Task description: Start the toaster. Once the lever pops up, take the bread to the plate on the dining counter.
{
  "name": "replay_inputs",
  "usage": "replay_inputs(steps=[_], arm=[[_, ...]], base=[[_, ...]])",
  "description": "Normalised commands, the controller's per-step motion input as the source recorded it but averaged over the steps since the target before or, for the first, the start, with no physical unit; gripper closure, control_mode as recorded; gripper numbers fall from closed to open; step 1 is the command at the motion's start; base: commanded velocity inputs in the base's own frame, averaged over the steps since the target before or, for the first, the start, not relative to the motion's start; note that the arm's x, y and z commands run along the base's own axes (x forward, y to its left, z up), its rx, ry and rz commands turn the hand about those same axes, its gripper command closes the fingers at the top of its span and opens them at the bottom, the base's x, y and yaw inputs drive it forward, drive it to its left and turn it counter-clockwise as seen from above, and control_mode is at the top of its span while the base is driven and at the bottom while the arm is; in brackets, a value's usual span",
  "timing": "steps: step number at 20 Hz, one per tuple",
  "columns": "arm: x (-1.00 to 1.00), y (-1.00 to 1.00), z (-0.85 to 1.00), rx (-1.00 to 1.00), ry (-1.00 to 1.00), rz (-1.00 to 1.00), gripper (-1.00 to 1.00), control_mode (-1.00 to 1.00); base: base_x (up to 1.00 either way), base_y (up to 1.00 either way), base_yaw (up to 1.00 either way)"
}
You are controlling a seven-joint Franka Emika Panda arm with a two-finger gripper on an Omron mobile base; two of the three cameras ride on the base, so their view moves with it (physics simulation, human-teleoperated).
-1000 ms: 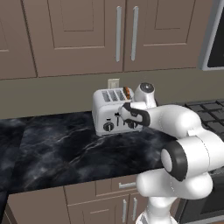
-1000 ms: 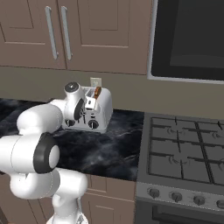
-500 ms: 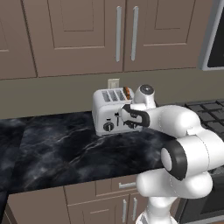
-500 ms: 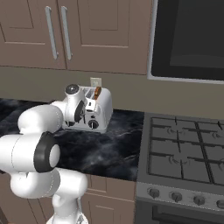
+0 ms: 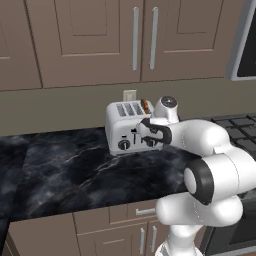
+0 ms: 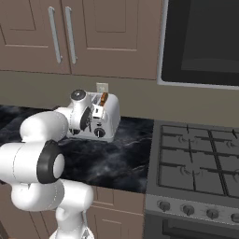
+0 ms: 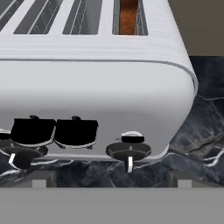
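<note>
Four slots: I count them across the top of the toaster (image 5: 131,128), a silver box with rounded upper edges.
Toaster front: two black round knobs sit low on the face, one toward each end, with small black levers between them; in my hand view the right knob (image 7: 128,151) carries a white pointer aimed down.
Bread: one slice (image 7: 128,17) sits sunk in the slot at the toaster's right end, showing brown-orange crust; in the right base view it pokes up just above the top (image 6: 103,98).
Toaster place: on the black veined counter (image 5: 75,170), pushed back near the wall, under a pale wall outlet (image 5: 129,95) and tan cabinet doors.
My gripper: my gripper (image 5: 145,131) hovers right at the toaster's front face near its right end, fingers spread wide apart, clamped on nothing.
Open room: a broad bare stretch of counter lies in front and to the left of the toaster; the counter's front edge is well clear of it.
Right side: a gas stove (image 6: 196,158) begins past a bare strip of counter on the right, with a dark microwave (image 6: 201,39) above it.
Long axis: the toaster's length runs along the wall, left to right; its slots run front to back; knobs and levers face out toward me.
</note>
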Motion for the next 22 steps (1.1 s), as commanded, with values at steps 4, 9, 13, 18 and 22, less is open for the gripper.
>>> replay_inputs(steps=[4, 9, 13, 18, 22], arm=[[0.05, -0.09, 0.01, 0.0, 0.0, 0.0, -1.0, -1.0], [0.1, -0.07, 0.0, 0.0, 0.0, 0.0, -1.0, -1.0], [0.1, 0.0, 0.0, 0.0, 0.0, 0.0, -1.0, -1.0], [0.02, 0.0, 0.0, 0.0, 0.04, 0.0, -1.0, -1.0], [0.0, 0.0, -0.06, 0.0, 0.07, 0.0, -1.0, -1.0]], base=[[0.0, 0.0, 0.0], [0.0, 0.0, 0.0], [0.0, 0.0, 0.0], [0.0, 0.0, 0.0], [0.0, 0.0, 0.0]])
